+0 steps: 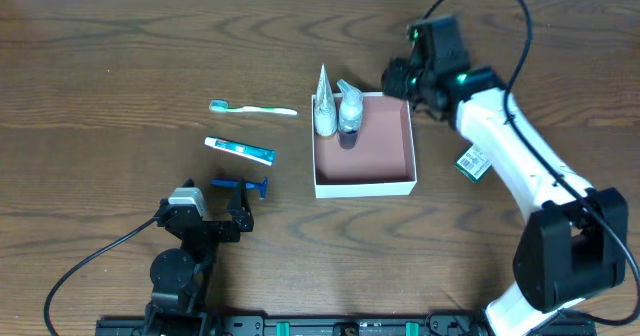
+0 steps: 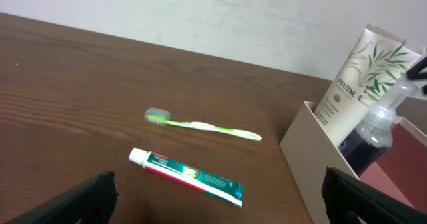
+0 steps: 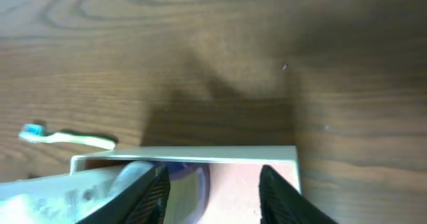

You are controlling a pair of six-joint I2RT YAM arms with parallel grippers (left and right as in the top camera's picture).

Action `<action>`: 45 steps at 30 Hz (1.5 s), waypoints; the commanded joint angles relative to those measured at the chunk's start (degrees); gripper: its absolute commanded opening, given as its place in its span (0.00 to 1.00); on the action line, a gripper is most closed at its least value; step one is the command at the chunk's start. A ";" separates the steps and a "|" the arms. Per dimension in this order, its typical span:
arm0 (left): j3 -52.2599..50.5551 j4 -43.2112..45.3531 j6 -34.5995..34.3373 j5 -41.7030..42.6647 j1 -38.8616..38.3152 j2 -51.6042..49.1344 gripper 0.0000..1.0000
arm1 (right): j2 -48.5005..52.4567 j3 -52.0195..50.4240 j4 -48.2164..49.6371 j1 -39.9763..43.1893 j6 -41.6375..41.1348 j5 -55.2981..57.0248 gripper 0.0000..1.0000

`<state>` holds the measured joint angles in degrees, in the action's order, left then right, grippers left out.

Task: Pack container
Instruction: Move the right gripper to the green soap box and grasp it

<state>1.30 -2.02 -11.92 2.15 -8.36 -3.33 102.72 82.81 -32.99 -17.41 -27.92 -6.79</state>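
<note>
Table: a dark wood-grain tabletop (image 1: 100, 46) runs to a pale wall in the left wrist view.
Right gripper (image 1: 400, 79): the jaws stand moderately apart and grip nothing. In its own camera the two dark fingers (image 3: 152, 192) frame the far wall of the container (image 1: 365, 187), with no contact visible.
Right arm: the white arm reaches diagonally from the near right edge of the table, wrist bent, and the gripper hangs by the container's far right corner.
Left gripper (image 1: 212, 208): it is spread wide and empty, its fingertips (image 2: 93, 197) at the lower corners of its own view.
Left arm: it sits low at the near left, folded close to its base and pointing away across the table.
Container: it lies just beneath and ahead of the right gripper and well off to the right of the left one.
Inside: a white tube (image 1: 323, 101) and a clear spray bottle (image 1: 349, 106) stand together in the far left corner.
Ahead of the left gripper: a blue razor (image 1: 240, 185) lies nearest, then a toothpaste tube (image 1: 240, 151), then a green toothbrush (image 1: 255, 108).
</note>
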 commanded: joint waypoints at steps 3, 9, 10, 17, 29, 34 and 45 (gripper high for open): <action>-1.07 -2.05 0.74 -1.51 -0.13 0.00 0.98 | -1.27 14.45 -18.27 2.73 2.45 -0.28 0.56; -1.07 -2.05 0.74 -1.51 -0.13 0.00 0.98 | -1.27 21.70 -35.34 8.70 2.27 2.49 0.62; -1.07 -2.05 0.74 -1.51 -0.13 0.00 0.98 | -1.27 21.77 -37.40 9.77 2.25 2.49 0.63; -1.07 -2.05 0.74 -1.51 -0.13 0.00 0.98 | -1.25 20.35 -48.17 16.35 0.37 3.98 0.66; -1.07 -2.05 0.74 -1.51 -0.13 0.00 0.98 | -1.25 0.79 -39.17 20.90 -9.03 6.32 0.70; -1.07 -2.05 0.74 -1.51 -0.13 0.00 0.98 | -1.25 -8.04 -30.73 20.90 -10.73 6.12 0.73; -1.07 -2.05 0.74 -1.51 -0.13 0.00 0.98 | -1.20 -21.18 -13.25 20.90 -11.87 6.10 0.74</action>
<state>1.30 -2.04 -11.92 2.15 -8.38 -3.33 102.21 63.20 -48.62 3.20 -38.68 -1.48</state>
